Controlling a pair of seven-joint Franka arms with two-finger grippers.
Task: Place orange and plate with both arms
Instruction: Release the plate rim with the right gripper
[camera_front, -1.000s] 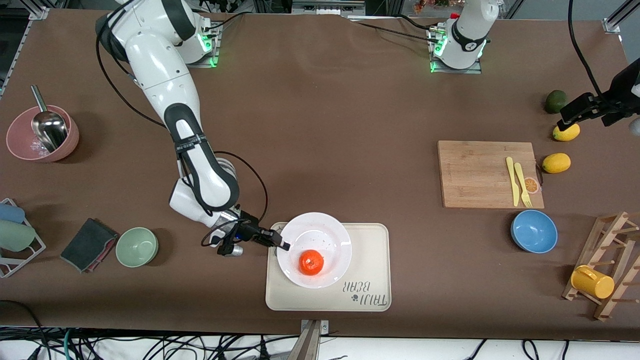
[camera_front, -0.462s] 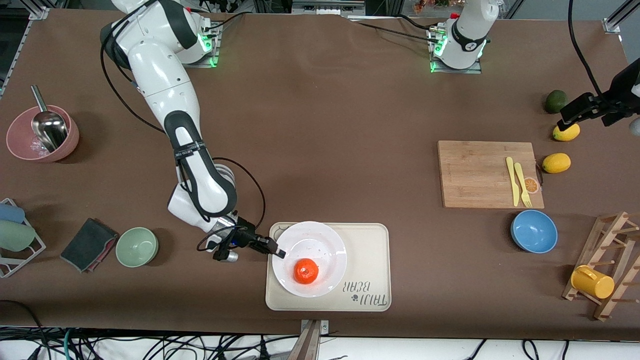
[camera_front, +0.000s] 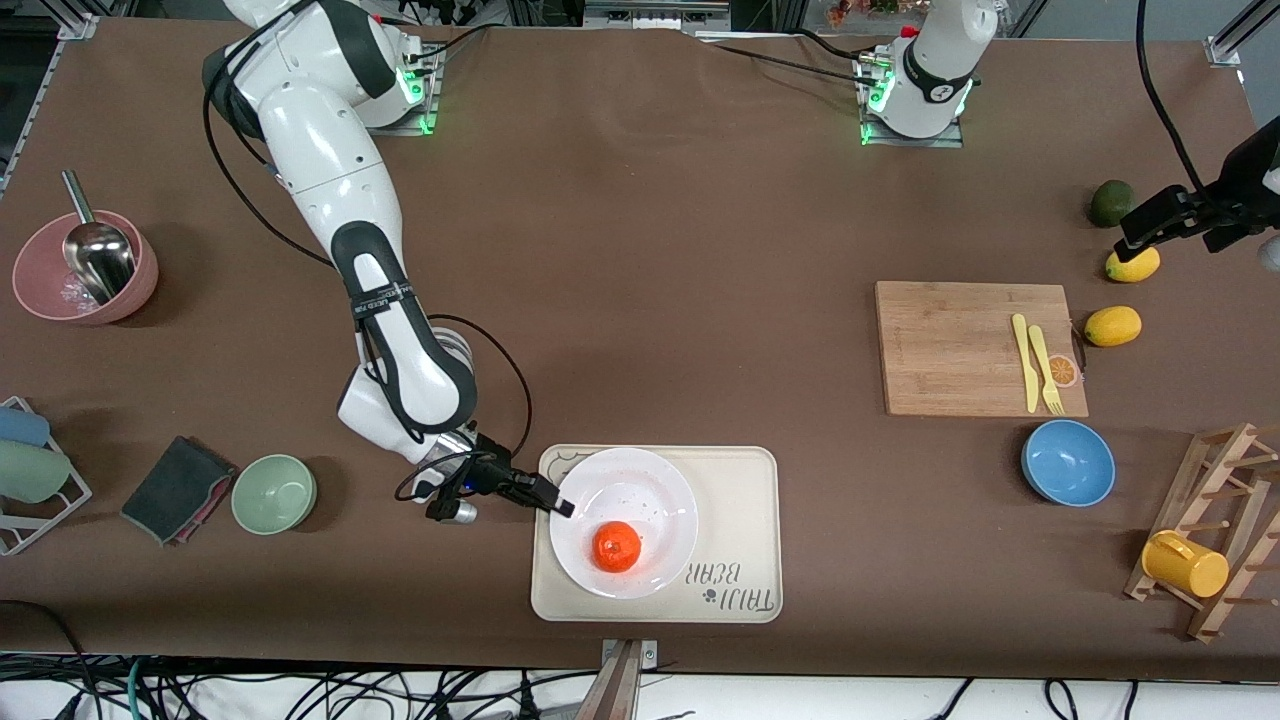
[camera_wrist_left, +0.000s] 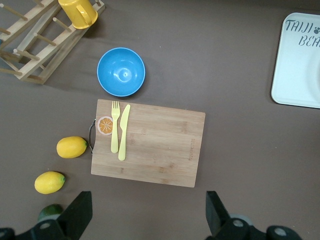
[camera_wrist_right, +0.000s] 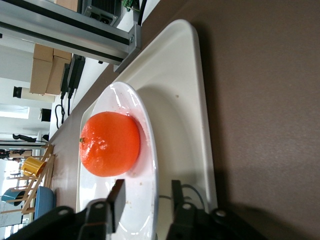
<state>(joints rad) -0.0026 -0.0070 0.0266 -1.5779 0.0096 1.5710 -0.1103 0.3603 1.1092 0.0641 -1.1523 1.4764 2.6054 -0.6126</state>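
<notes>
The white plate lies on the cream bear-print tray, near the table's front edge. The orange rests in the plate, on its part nearest the front camera; the right wrist view shows the orange just past the fingertips. My right gripper stands at the plate's rim, toward the right arm's end. Its jaws are open, one finger over the plate and one outside, with gaps to the rim. My left gripper hangs open and empty above the lemons, waiting.
A wooden cutting board with a yellow knife and fork, a blue bowl, two lemons, an avocado and a mug rack lie toward the left arm's end. A green bowl, dark cloth and pink bowl lie toward the right arm's end.
The plate with the orange shifted a little toward the front camera on the tray. My right gripper, shut on the rim before, has opened its jaws. The left arm has not moved.
</notes>
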